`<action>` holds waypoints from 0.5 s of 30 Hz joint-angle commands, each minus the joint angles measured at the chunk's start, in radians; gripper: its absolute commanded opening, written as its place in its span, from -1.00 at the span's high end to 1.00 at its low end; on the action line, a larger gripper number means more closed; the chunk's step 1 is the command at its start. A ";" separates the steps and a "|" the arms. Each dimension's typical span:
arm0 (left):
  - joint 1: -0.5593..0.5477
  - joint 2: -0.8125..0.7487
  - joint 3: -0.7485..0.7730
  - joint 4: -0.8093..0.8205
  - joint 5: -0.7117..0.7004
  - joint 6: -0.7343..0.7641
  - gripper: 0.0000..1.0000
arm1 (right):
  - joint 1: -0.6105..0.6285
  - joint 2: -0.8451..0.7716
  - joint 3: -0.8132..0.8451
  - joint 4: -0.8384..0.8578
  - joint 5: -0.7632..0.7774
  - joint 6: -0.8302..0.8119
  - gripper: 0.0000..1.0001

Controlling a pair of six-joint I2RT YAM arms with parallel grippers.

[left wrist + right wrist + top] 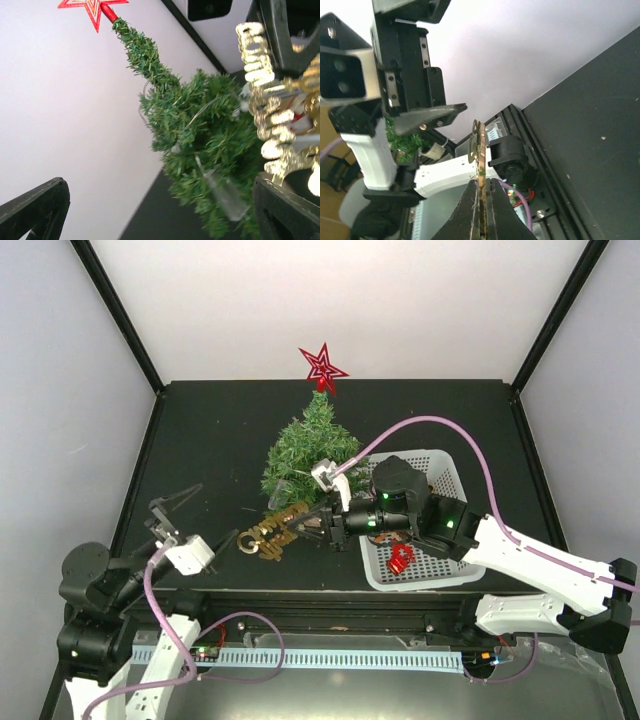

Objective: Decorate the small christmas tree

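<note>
The small christmas tree (308,452) is stood toward the back of the black table (210,430), just left of a white basket (440,575), with a red star (322,367) stuck on top. Its base is buried under the branches, so it can't be made out. A gold cut-out ornament (268,535) is clamped in the right tool (303,527), just in front of the tree. It's only seen edge-on from the right wrist, and its lettering is too blurred to be read. The left tool (175,502) is spread wide apart with nothing in it. Something red (402,558) is lying in the basket, partly covered by the arm and not identifiable.
</note>
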 commanded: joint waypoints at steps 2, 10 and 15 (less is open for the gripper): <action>0.030 -0.123 -0.102 0.145 -0.073 0.280 -0.98 | 0.006 -0.033 -0.028 0.144 0.032 0.223 0.98; 0.223 -0.402 -0.322 0.132 0.197 0.708 -0.97 | 0.013 0.004 -0.037 0.230 0.082 0.376 0.98; 0.220 -0.401 -0.313 0.206 0.199 0.678 -0.86 | 0.019 0.025 -0.057 0.258 0.112 0.424 0.98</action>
